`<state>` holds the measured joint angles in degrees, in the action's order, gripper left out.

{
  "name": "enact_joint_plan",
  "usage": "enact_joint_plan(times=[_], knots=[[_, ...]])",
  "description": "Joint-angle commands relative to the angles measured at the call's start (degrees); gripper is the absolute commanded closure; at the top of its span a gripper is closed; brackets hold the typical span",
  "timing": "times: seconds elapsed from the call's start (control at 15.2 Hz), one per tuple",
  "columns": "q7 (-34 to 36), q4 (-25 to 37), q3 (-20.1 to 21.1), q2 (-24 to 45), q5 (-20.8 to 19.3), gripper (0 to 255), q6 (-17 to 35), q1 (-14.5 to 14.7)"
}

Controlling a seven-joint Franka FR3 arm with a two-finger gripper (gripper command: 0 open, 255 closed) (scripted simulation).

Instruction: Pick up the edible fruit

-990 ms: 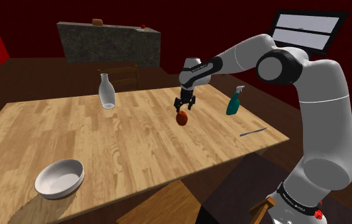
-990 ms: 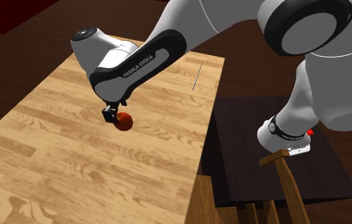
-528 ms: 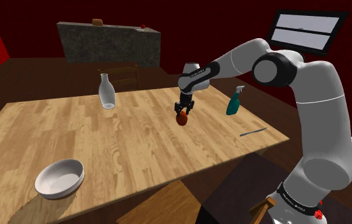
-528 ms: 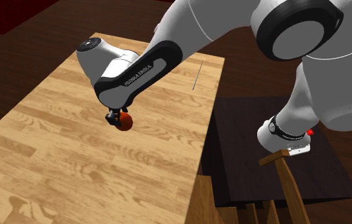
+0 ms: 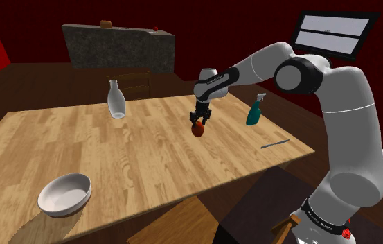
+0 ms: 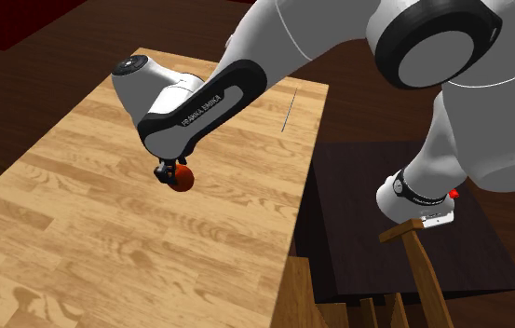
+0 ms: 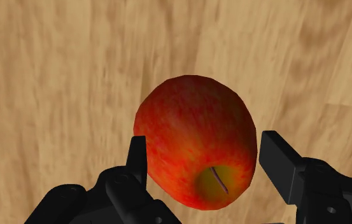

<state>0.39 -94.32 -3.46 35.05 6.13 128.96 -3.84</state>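
Observation:
A red apple (image 5: pixel 198 130) with a yellowish patch and short stem lies on the wooden table (image 5: pixel 79 145), toward the shoulder view's right. My black gripper (image 5: pixel 199 125) comes down on it from above. In the wrist view the fingers stand open on either side of the apple (image 7: pixel 197 146), so the gripper (image 7: pixel 205 153) is not shut on it. From the second exterior view the hand (image 6: pixel 171 174) covers part of the apple (image 6: pixel 182 180), which sits low at the table (image 6: pixel 78 186); whether it touches the wood I cannot tell.
A pale bottle (image 5: pixel 116 100) stands at the far side. A teal spray bottle (image 5: pixel 255 111) and a thin utensil (image 5: pixel 276 144) lie near the right edge. A white bowl (image 5: pixel 65 194) sits at the near left. A chair back (image 5: pixel 183 222) rises at the front edge.
A second ago the fingers stood open above the apple. The hand then dropped around it with the fingers still open; nothing has moved in the last half second.

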Motion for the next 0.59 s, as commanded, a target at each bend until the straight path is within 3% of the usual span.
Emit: enact_joint_plan(times=[0.0, 0.53], knots=[[-0.02, -0.26, -0.02, -0.01, 0.0, 255, 0.1, -0.02], [0.4, 0.76, -0.26, -3.45, -0.41, 255, -4.35, 0.11]])
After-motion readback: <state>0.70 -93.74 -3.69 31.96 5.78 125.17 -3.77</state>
